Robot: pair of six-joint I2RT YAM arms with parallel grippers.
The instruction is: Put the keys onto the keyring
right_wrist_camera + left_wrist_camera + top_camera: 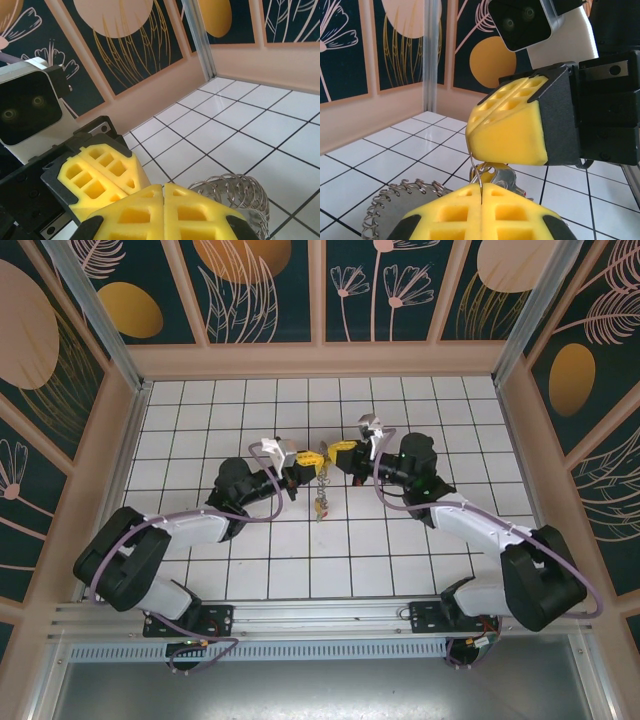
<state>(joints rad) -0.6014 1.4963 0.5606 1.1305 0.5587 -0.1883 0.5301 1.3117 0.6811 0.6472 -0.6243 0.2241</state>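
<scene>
Roughly at mid-table, the left gripper and right gripper meet tip to tip, and the keyring runs from between them toward the near side, with the keys bunched at its end. Both sets of jaws are pressed together: the left wrist view shows a thin wire of the keyring rising out of the seam of the left fingers toward the right fingers. Seen from the right wrist, the coiled rim sits just right of the closed right fingers; whether they pinch it I cannot tell.
</scene>
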